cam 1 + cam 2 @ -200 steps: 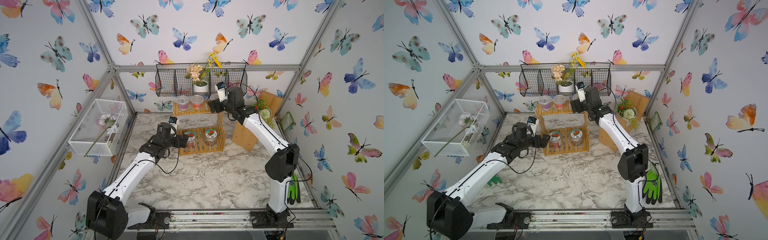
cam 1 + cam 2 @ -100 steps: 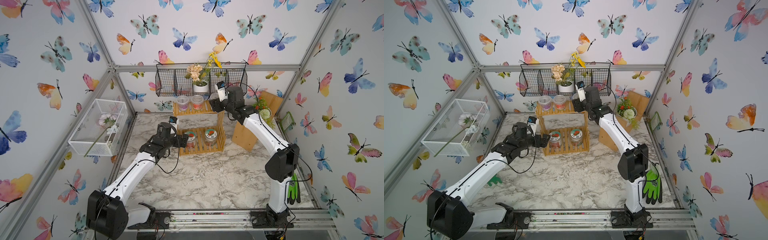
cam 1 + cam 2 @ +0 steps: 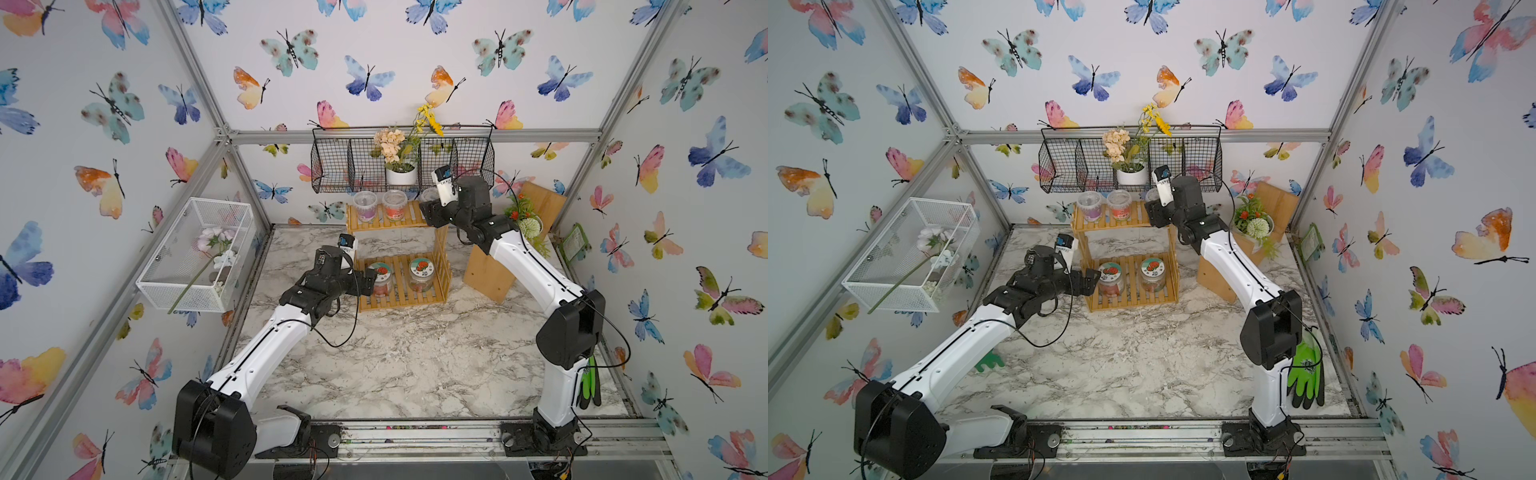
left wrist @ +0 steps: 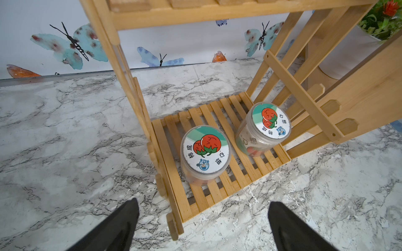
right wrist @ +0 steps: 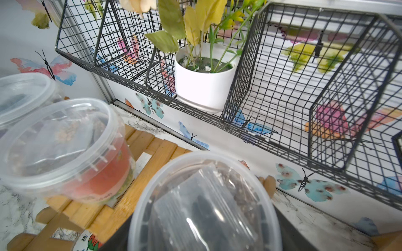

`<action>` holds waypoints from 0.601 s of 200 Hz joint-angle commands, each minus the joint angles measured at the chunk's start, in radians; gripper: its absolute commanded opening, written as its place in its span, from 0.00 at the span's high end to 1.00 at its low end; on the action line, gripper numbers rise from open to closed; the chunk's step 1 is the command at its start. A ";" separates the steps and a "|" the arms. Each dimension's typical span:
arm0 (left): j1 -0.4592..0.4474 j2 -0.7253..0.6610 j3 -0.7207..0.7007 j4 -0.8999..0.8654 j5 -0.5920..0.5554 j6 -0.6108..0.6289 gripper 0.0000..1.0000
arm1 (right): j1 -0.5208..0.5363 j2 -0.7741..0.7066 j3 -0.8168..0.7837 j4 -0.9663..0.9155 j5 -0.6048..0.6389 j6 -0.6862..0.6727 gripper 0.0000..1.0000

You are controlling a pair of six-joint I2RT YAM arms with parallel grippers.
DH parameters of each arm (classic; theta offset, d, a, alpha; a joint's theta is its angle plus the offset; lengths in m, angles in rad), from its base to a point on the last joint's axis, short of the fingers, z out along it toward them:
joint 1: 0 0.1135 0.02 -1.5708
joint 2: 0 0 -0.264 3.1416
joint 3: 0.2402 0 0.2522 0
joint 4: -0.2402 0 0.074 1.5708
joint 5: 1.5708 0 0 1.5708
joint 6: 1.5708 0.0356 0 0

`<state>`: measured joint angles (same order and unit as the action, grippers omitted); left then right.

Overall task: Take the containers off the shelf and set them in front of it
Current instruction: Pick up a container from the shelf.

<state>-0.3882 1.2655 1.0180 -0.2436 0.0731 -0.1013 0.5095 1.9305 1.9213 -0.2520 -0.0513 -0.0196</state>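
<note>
— Starting close: left gripper spread wide, low before shelf, gripping nothing. Jars?
— First jar, second jar upright on bottom board, just beyond it. Farther up and back, right gripper clamped on clear cup at top board's right end; red cup, purple cup alongside.

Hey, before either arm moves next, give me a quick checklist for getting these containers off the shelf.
1. Left gripper open: ok.
2. Nearer jar centred ahead of it: ok.
3. Shelf side rail out of its path: cannot tell.
4. Right gripper around the end cup: ok.
5. Firm grip on that cup: cannot tell.
6. Table in front of the shelf free: ok.
</note>
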 commanded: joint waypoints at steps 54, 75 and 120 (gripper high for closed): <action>-0.003 0.018 0.004 0.017 0.028 -0.005 0.01 | 0.000 -0.110 -0.076 0.054 -0.052 -0.002 0.51; -0.003 0.021 0.005 0.020 0.028 -0.006 0.01 | 0.000 -0.128 -0.098 0.064 -0.064 -0.001 0.51; -0.003 0.021 0.005 0.017 0.027 -0.006 0.01 | 0.001 -0.197 -0.156 0.073 -0.109 0.009 0.51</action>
<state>-0.3882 1.2793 1.0180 -0.2428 0.0734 -0.1020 0.5095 1.8099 1.8019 -0.2195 -0.1066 -0.0193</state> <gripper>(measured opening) 0.987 0.706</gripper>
